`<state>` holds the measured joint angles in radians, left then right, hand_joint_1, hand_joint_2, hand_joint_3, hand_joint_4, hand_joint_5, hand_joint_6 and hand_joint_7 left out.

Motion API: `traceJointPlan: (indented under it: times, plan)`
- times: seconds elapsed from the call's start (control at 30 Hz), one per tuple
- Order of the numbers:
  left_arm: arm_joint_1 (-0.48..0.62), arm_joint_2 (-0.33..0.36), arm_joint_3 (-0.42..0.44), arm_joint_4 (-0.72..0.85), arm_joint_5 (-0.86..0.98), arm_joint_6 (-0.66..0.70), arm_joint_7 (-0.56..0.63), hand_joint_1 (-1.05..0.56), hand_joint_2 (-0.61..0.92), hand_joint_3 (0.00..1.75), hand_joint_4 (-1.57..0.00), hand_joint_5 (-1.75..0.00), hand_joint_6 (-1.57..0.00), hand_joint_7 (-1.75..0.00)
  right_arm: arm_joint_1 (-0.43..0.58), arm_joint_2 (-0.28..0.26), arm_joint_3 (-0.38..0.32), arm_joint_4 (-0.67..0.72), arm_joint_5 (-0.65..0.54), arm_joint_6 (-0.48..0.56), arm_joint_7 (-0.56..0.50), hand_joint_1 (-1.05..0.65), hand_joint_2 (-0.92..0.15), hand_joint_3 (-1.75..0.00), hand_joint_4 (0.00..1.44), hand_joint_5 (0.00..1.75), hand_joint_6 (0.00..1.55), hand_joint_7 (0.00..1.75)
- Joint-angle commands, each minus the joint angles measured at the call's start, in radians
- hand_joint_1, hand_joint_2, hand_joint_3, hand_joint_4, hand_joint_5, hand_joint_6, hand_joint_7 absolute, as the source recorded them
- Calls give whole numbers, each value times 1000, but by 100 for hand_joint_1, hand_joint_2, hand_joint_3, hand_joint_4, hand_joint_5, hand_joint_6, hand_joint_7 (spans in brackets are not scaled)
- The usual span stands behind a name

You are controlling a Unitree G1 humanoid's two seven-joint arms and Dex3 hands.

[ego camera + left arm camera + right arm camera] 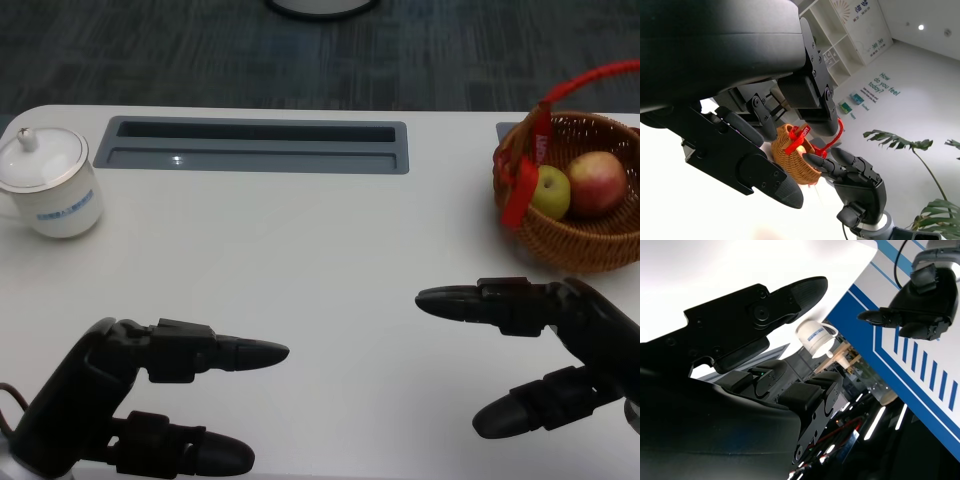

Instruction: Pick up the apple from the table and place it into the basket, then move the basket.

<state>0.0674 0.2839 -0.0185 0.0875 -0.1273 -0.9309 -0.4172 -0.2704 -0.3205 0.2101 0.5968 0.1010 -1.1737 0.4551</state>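
Now both black hands, left and right, hover open and empty above the white table. Two round apples sit in the woven wicker basket.

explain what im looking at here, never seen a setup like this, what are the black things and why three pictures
The black things are a humanoid robot's two hands. The head view looks down from the robot: its left robot hand shows at lower left, its right robot hand at lower right. Both hover open over the white table, holding nothing. The other two pictures come from cameras at each wrist, so they look tilted. On the table stand a white lidded cup at the left and a wicker basket with a red handle at the right. In the basket lie a red apple and a smaller green fruit.
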Motion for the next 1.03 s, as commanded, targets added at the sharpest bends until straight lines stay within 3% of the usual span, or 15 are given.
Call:
traceJointPlan:
  times: [0.03, 0.43, 1.03]
  plan:
    - [-2, 5, 21, 10, 5, -11, 17, -46, 69, 0, -102, 0, -93, 0, -12, 19, 1, 26, 44, -19, 29, -37, -74, 0, 73, 2, 68, 2]
    - [-11, -2, 39, 17, 12, -23, 21, -43, 68, 0, -103, 0, -94, -1, -18, 99, -4, 70, 117, -48, 107, -28, -75, 0, 77, 1, 74, 1]
    - [-3, -8, 38, -3, 21, -10, 26, -42, 67, 0, -104, -1, -95, -1, -20, 137, -15, 82, 129, -39, 176, -34, -73, 0, 72, 0, 68, 0]
